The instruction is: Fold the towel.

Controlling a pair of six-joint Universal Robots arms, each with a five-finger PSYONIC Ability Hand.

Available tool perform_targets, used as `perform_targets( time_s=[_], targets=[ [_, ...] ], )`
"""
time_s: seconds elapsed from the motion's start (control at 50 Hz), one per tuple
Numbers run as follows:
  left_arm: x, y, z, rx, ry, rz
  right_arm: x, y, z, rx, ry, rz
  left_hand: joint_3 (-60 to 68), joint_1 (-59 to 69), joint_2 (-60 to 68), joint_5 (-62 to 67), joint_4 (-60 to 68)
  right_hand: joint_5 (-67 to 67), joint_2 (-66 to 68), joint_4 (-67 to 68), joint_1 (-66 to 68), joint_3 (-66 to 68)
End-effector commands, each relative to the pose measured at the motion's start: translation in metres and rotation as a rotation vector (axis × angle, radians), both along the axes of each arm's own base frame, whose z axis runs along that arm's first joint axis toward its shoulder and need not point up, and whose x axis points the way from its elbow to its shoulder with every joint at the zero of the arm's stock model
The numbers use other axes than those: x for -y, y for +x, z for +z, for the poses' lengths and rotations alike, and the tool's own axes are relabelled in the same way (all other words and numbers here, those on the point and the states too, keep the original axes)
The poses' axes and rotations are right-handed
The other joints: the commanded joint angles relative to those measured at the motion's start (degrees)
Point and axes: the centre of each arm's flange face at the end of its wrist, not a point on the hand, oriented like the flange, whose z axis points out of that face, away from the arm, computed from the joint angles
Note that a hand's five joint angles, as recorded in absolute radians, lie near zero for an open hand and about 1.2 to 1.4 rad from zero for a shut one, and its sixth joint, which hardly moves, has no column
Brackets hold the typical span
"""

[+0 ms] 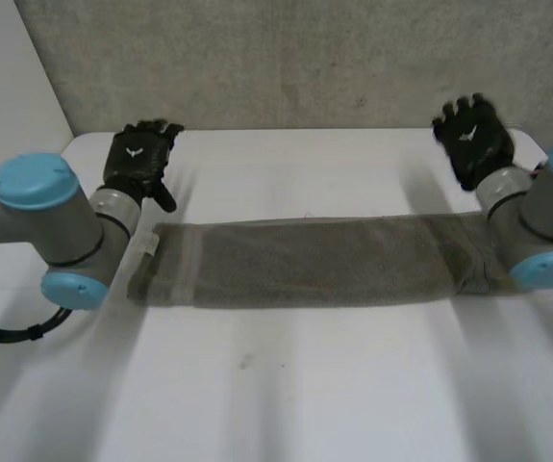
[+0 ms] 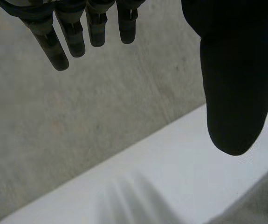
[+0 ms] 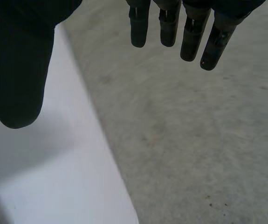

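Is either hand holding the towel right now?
No, the left hand and right hand are open, apart from the towel, which lies as a long strip on the table.

Colour scheme here: grey, light blue, black.
Left arm (image 1: 60,226) and right arm (image 1: 545,217) are fat grey tubes with round light-blue end caps. Left robot hand (image 1: 139,159) and right robot hand (image 1: 472,142) wear black gloves, with a tiny white logo on the back and silvery wrist cuffs.

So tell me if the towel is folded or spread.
Spread lengthwise: the towel lies flat as a long strip across the table. Whether it's doubled over: cannot tell.
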Motion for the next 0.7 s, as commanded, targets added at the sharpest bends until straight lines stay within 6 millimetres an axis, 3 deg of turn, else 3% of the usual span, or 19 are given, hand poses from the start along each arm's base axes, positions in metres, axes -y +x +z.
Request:
perform_targets(
  time_s=[0.02,0.06,0.1,0.12,0.14,0.18,0.2,0.3,0.44,0.54,0.7],
  targets=[
    [-0.038,0.012,0.046,-0.023,-0.05,-0.002,-0.037,-0.01,0.069,0.328,0.048,0.04,0.14,-0.42,0.24,-1.84,0.09,-4.45,-3.41,-3.42,-2.14,-2.25],
    [-0.049,0.015,0.054,-0.028,-0.056,-0.002,-0.045,-0.014,0.07,0.361,0.095,0.032,0.09,-0.46,0.19,-1.89,0.04,-4.45,-3.41,-3.42,-2.14,-2.25],
    [-0.069,0.02,0.061,-0.028,-0.056,-0.007,-0.056,-0.034,0.064,0.384,0.212,-0.026,0.09,-0.46,0.19,-1.89,0.04,-4.45,-3.41,-3.42,-2.14,-2.25],
    [-0.069,0.02,0.061,-0.028,-0.056,-0.007,-0.062,-0.044,0.059,0.389,0.272,-0.066,0.09,-0.46,0.19,-1.89,0.04,-4.45,-3.41,-3.42,-2.14,-2.25],
    [-0.082,0.024,0.063,-0.035,-0.046,-0.009,-0.062,-0.044,0.059,0.389,0.272,-0.066,0.14,-0.42,0.24,-1.84,0.08,-4.45,-3.41,-3.42,-2.14,-2.25],
    [-0.082,0.024,0.064,-0.035,-0.046,-0.009,-0.077,-0.058,0.051,0.393,0.391,-0.12,0.14,-0.42,0.24,-1.84,0.09,-4.45,-3.41,-3.42,-2.14,-2.25],
    [-0.093,0.027,0.067,-0.046,-0.043,-0.012,-0.077,-0.058,0.051,0.393,0.391,-0.12,0.09,-0.46,0.19,-1.89,0.04,-4.45,-3.41,-3.42,-2.14,-2.25],
    [-0.12,0.033,0.072,-0.121,-0.01,-0.023,-0.099,-0.079,0.023,0.378,0.599,-0.206,0.09,-0.46,0.19,-1.89,0.04,-4.45,-3.41,-3.42,-2.14,-2.25],
    [-0.125,0.039,0.065,-0.164,0.03,-0.015,-0.1,-0.098,-0.004,0.386,0.642,-0.234,0.09,-0.46,0.19,-1.89,0.04,-4.45,-3.41,-3.42,-2.14,-2.25],
    [-0.123,0.048,0.054,-0.165,0.042,0.017,-0.089,-0.107,-0.04,0.321,0.603,-0.19,0.09,-0.46,0.19,-1.89,0.04,11.56,12.6,12.59,13.87,13.76],
    [-0.122,0.049,0.053,-0.176,-0.014,0.014,-0.081,-0.113,-0.069,0.217,0.611,-0.195,0.09,-0.46,0.19,-1.89,0.04,17.5,18.54,18.52,19.81,19.7]
  ],
)
